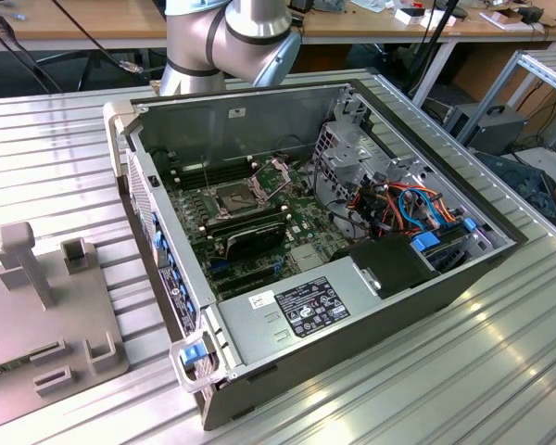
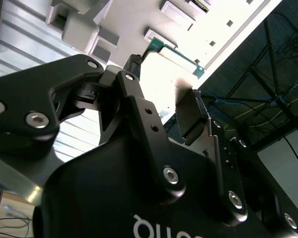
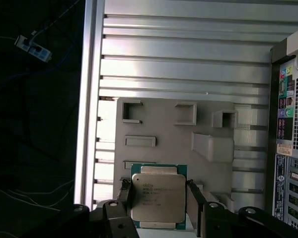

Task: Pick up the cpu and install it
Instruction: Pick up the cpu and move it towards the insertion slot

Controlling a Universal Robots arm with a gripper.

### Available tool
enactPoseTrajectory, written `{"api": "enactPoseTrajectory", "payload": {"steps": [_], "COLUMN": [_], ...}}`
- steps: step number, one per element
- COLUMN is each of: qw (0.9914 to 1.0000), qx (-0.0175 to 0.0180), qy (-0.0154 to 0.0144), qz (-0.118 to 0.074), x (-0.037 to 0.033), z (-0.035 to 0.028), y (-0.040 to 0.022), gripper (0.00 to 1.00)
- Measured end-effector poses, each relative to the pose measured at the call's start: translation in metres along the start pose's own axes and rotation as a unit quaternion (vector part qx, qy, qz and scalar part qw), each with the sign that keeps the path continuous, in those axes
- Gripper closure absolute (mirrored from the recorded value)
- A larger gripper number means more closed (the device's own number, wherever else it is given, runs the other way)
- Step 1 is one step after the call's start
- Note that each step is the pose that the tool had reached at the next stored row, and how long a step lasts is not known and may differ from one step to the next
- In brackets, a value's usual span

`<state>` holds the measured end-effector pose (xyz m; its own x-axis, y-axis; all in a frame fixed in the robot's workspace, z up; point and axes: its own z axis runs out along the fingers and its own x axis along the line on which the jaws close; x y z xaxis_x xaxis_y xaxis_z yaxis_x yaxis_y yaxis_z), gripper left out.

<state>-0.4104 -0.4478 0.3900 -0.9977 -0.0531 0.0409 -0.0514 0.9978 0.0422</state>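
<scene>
In the first wrist view the cpu [image 3: 158, 198], a pale metallic square with a green rim, sits between the two black fingers of my gripper [image 3: 158, 187], which is shut on it from both sides. It hangs well above the grey fixture plate [image 3: 164, 129]. In the second wrist view the cpu's green edge [image 2: 176, 53] spans the tips of the gripper [image 2: 165, 77]. In the exterior view the motherboard's dark socket [image 1: 233, 197] lies with its metal frame hinged up inside the open computer case [image 1: 259, 120]. The fixture plate [image 1: 65, 315] lies at that view's left.
Long black modules [image 1: 250, 239] lie beside the socket. A power supply [image 1: 296, 311] and a bundle of orange and blue cables [image 1: 408, 204] take up the case's near and right parts. A tall post [image 1: 23, 260] stands on the fixture. The ribbed table [image 3: 188, 54] ends at an edge [image 3: 87, 99].
</scene>
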Motion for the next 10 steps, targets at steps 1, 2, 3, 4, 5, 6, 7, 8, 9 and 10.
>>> {"api": "enactPoseTrajectory", "payload": {"steps": [1, 2, 3, 4, 5, 6, 7, 8, 9, 10], "qw": [1.00000, 1.00000, 1.00000, 1.00000, 1.00000, 1.00000, 1.00000, 1.00000, 1.00000, 1.00000], "qx": [0.0000, 0.0001, 0.0000, 0.0000, 0.0000, 0.0000, 0.0000, 0.0000, 0.0000, 0.0001], "qy": [0.0000, 0.0001, 0.0000, 0.0000, 0.0001, 0.0000, 0.0000, 0.0000, 0.0000, 0.0001], "qz": [0.000, 0.000, 0.000, 0.000, 0.000, 0.000, 0.000, 0.000, 0.000, 0.000], "x": [0.0000, 0.0001, 0.0001, 0.0001, 0.0002, 0.0002, 0.0002, 0.0002, 0.0002, 0.0002], "z": [-0.0002, -0.0007, -0.0015, -0.0023, -0.0029, -0.0034, -0.0034, -0.0034, -0.0034, -0.0035], "y": [0.0000, 0.0000, 0.0000, 0.0001, 0.0001, 0.0001, 0.0001, 0.0001, 0.0001, 0.0001], "gripper": [0.47, 0.47, 0.47, 0.47, 0.47, 0.47, 0.47, 0.47, 0.47, 0.47]}}
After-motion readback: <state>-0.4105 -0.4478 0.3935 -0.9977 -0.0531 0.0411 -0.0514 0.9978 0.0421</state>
